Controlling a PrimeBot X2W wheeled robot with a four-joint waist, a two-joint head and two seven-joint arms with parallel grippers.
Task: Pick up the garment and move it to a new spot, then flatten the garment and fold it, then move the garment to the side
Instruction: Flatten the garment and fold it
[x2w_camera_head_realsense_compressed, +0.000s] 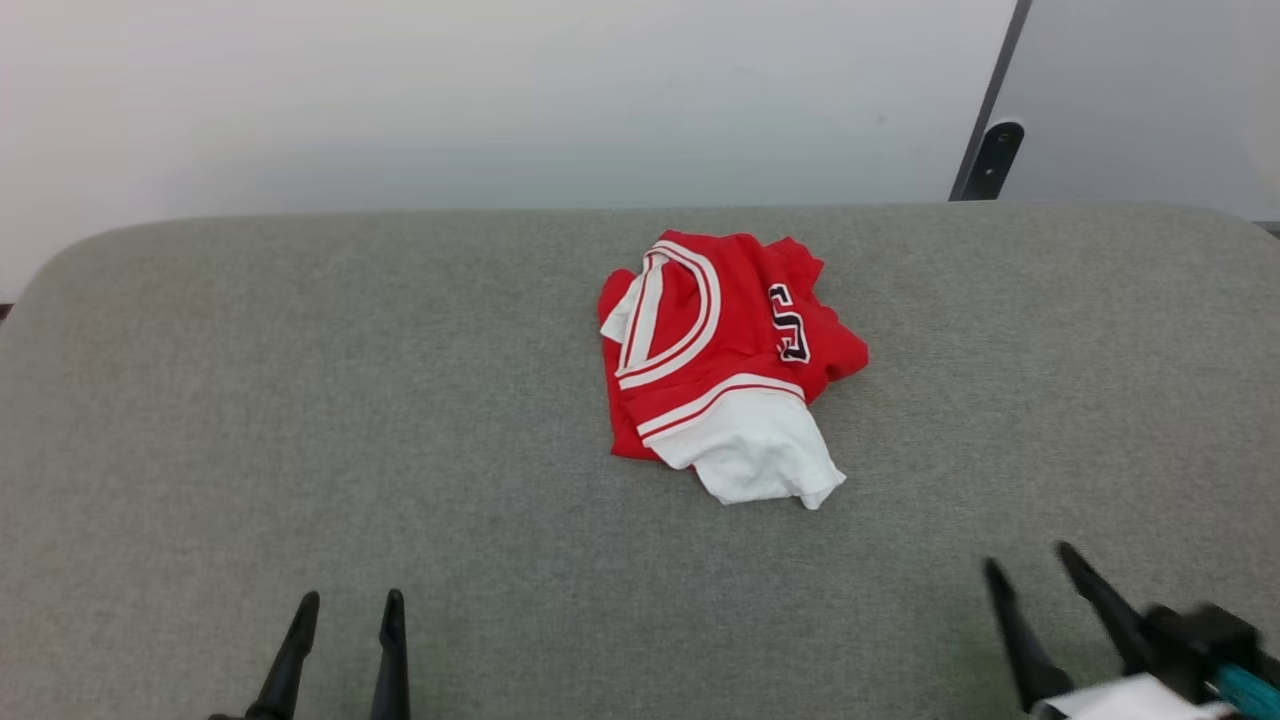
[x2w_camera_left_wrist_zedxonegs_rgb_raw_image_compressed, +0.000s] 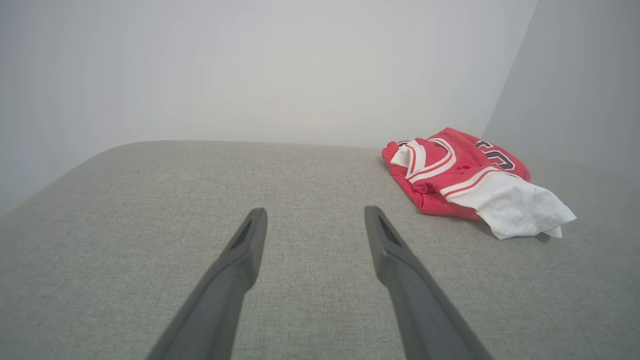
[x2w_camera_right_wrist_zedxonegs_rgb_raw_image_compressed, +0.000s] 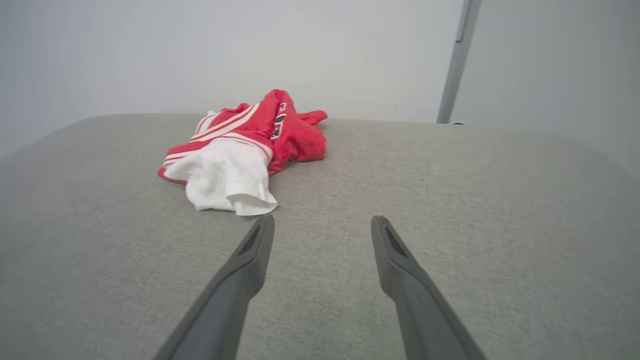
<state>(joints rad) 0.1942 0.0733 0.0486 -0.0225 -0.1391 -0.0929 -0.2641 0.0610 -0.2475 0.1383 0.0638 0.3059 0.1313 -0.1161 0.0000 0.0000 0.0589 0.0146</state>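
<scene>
The garment (x2w_camera_head_realsense_compressed: 725, 360) is a red jersey-style shirt with white sleeves, striped trim and black lettering. It lies crumpled in a heap a little right of the middle of the grey cushioned surface (x2w_camera_head_realsense_compressed: 300, 420). A white sleeve sticks out toward me. My left gripper (x2w_camera_head_realsense_compressed: 348, 605) is open at the lower left, well short of the garment (x2w_camera_left_wrist_zedxonegs_rgb_raw_image_compressed: 465, 175) and to its left. At the lower right, my right gripper (x2w_camera_head_realsense_compressed: 1030, 560) is open too, with the garment (x2w_camera_right_wrist_zedxonegs_rgb_raw_image_compressed: 245, 150) ahead and to its left. Both grippers hold nothing.
The grey surface has rounded far corners and ends at a pale wall (x2w_camera_head_realsense_compressed: 450, 100). A dark post with a bracket (x2w_camera_head_realsense_compressed: 990, 155) stands behind the far right edge. Bare fabric spreads wide on both sides of the garment.
</scene>
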